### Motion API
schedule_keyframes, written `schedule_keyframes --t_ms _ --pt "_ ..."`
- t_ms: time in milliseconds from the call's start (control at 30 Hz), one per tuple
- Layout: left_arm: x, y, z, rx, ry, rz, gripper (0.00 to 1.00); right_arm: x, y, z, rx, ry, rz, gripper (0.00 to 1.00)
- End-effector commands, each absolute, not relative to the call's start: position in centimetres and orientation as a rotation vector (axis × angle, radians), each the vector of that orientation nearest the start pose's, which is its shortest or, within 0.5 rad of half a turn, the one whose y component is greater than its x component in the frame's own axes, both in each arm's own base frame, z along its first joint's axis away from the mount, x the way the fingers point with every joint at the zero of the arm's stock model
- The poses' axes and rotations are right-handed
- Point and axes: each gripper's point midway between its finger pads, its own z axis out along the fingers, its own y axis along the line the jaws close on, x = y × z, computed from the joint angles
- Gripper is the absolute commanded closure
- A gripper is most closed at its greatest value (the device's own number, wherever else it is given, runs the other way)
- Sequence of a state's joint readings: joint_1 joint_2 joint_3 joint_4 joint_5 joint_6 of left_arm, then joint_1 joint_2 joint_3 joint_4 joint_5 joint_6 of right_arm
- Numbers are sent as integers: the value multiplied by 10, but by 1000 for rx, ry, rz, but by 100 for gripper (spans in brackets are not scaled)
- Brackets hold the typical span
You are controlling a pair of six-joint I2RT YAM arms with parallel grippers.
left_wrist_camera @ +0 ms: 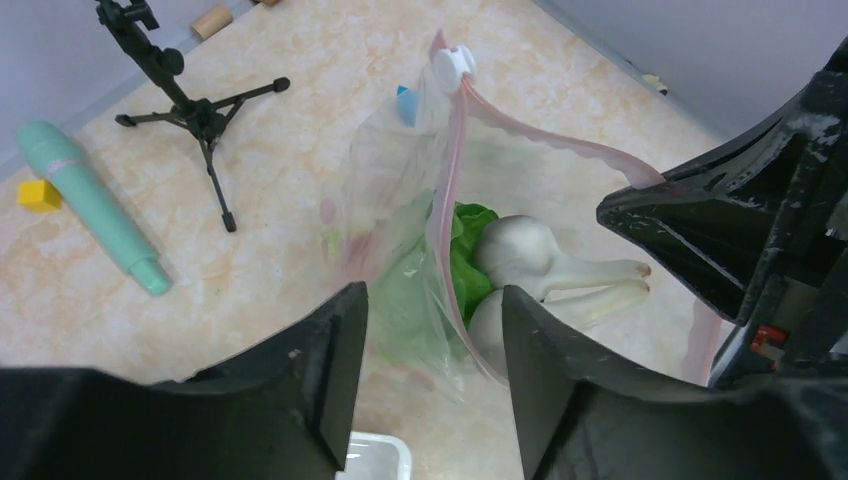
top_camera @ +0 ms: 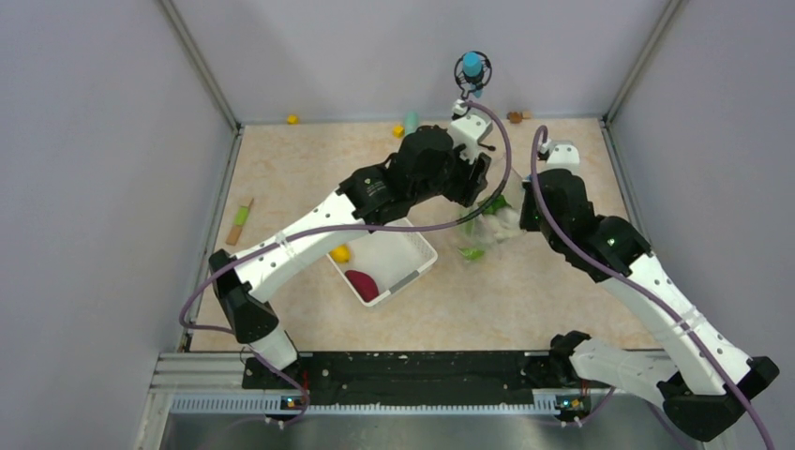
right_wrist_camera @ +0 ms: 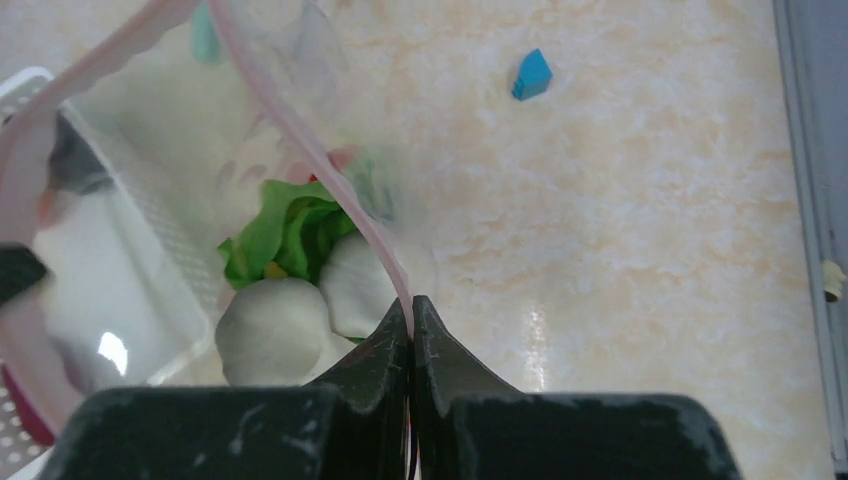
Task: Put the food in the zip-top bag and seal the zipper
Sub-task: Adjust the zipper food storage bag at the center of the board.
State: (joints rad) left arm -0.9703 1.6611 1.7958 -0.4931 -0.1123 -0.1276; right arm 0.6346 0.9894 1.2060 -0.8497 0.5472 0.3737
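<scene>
The clear zip-top bag (left_wrist_camera: 395,190) hangs open between both grippers, its pinkish zipper (left_wrist_camera: 452,190) spread in a loop with a white slider (left_wrist_camera: 455,65) at the far end. Inside lie green leafy cabbage (left_wrist_camera: 470,250) and whitish pieces (left_wrist_camera: 530,255). My left gripper (left_wrist_camera: 432,292) is open, its fingers standing either side of the bag's near edge without pinching it. My right gripper (right_wrist_camera: 412,305) is shut on the zipper strip (right_wrist_camera: 330,170). More food sits in the white basket (top_camera: 412,246): a maroon root (top_camera: 362,283) and a yellow piece (top_camera: 340,253). A green piece (top_camera: 472,253) lies inside the bag, at its bottom.
A teal cylinder (left_wrist_camera: 90,205), a yellow block (left_wrist_camera: 38,195) and a black tripod (left_wrist_camera: 190,105) stand at the back of the table. A blue block (right_wrist_camera: 531,75) lies right of the bag. A stick-shaped toy (top_camera: 240,222) rests near the left wall.
</scene>
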Motion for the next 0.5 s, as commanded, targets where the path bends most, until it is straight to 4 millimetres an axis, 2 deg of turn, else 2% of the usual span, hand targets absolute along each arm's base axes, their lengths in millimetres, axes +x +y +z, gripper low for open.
schedule_keyframes --t_ms 0,67,100,200,367,467 --pt "286 -402 369 723 1764 -687 25 265 124 310 -21 1968 229 100" --pt "282 -395 371 716 1752 -688 5 262 130 314 -37 1953 277 100" --pt "281 -390 377 708 1733 -686 3 261 132 315 -43 1956 289 100" --pt "280 -369 380 656 1711 -637 3 260 138 317 -58 1957 324 100" --pt "284 -316 394 477 1661 -521 3 263 140 316 -54 1965 326 100" --pt "281 -288 403 399 1640 -508 3 265 141 317 -49 1963 329 100"
